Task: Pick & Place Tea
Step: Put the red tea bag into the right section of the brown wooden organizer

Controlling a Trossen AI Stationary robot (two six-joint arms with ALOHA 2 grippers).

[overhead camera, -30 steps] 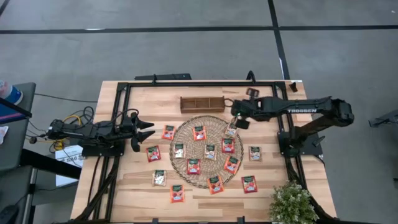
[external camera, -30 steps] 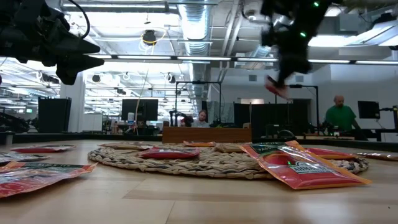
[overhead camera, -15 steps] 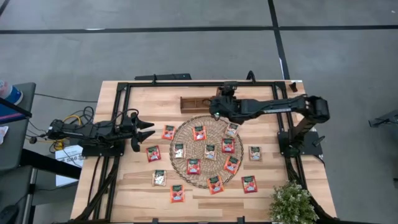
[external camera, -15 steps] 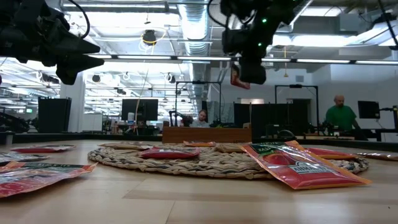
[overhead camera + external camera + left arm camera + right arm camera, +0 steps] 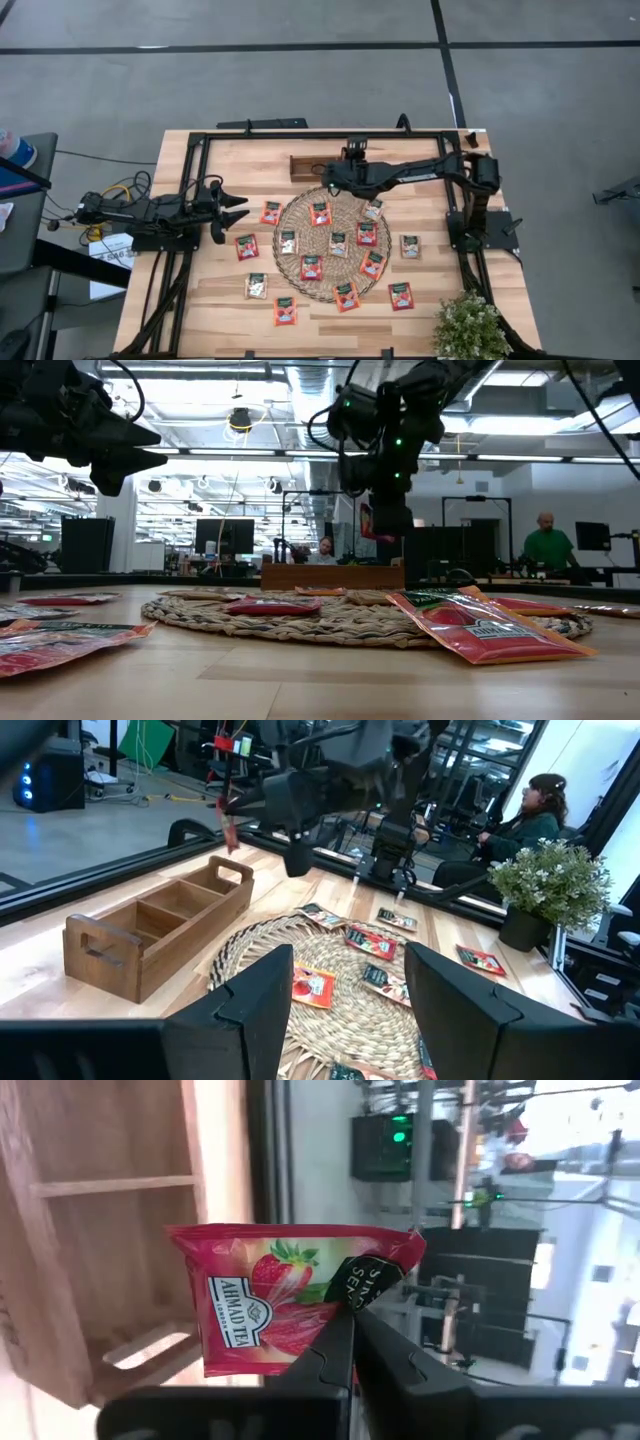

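Two arms show from above: my right gripper [image 5: 333, 177] hangs over the brown wooden compartment tray [image 5: 305, 167]; my left gripper [image 5: 238, 208], fingers spread, waits beside the round woven mat [image 5: 300, 285]. My right wrist view shows fingertips [image 5: 340, 1342] pinching a red strawberry tea packet [image 5: 270, 1295].

My light wooden table [image 5: 230, 300] carries the round woven mat [image 5: 333, 243], the wooden compartment tray [image 5: 310, 167], loose tea packets [image 5: 247, 247] around the mat, and a potted plant [image 5: 468, 328] at one corner.
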